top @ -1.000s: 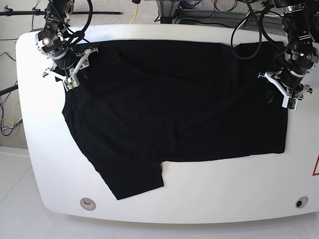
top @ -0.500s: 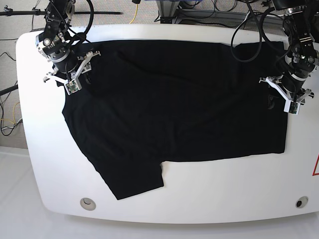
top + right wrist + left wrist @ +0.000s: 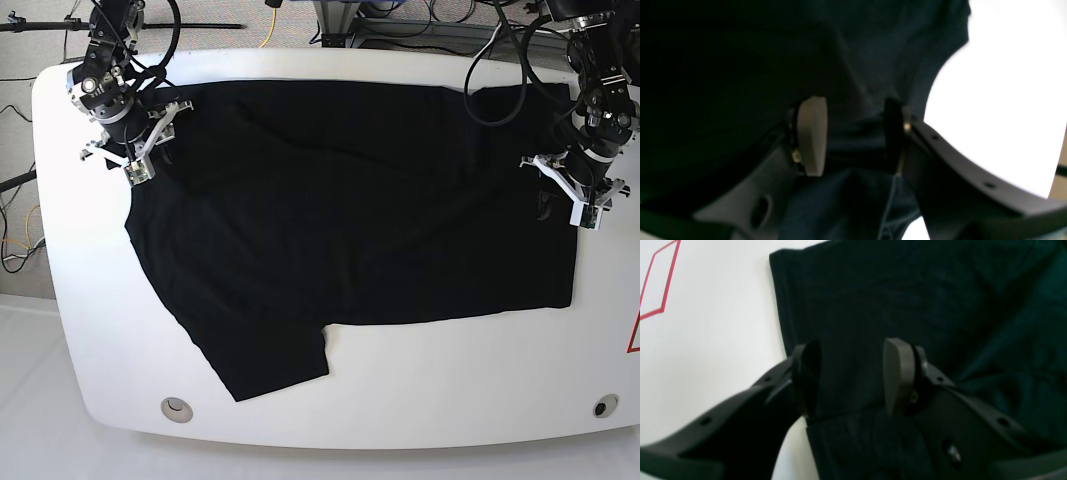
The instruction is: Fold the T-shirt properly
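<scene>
Up close we see the left gripper and right gripper part open, empty, over T-shirt edges, while only our base view shows it flat across the white surface.

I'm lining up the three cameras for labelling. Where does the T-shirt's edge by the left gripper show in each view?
Base: the T-shirt ends at right, beside the left gripper.
Left wrist: the hem runs down at left-centre, between the open jaws.
Right wrist: not in it; another edge shows.
Shared landmark: the white table.
</scene>
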{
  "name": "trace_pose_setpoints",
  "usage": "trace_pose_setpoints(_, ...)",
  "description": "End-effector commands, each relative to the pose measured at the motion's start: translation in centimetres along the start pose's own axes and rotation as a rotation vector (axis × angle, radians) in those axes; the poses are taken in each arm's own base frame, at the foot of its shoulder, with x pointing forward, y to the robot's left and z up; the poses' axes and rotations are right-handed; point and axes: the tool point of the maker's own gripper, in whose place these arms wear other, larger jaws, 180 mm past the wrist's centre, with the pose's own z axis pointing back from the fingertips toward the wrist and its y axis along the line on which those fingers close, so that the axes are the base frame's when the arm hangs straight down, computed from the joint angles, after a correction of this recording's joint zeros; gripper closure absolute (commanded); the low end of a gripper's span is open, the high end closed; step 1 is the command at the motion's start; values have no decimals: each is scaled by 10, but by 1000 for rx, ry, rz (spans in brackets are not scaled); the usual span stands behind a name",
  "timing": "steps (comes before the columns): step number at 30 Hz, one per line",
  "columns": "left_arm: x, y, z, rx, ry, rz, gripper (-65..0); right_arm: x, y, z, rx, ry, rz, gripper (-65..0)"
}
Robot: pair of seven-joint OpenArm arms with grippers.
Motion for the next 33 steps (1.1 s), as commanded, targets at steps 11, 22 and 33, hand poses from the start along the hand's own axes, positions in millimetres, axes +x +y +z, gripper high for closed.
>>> trace_pose_setpoints(11, 12, 7, 1, 12, -42, -3, -285, 12, 2, 3, -2, -42, 5, -258)
trace_pose_setpoints(22, 6, 9, -2, 9, -33, 15, -282, 5, 4, 2, 8, -31, -1, -258)
trace_pose_setpoints(33, -2, 9, -4, 8, -10, 25, -282, -2, 7, 1, 22, -18, -6, -263)
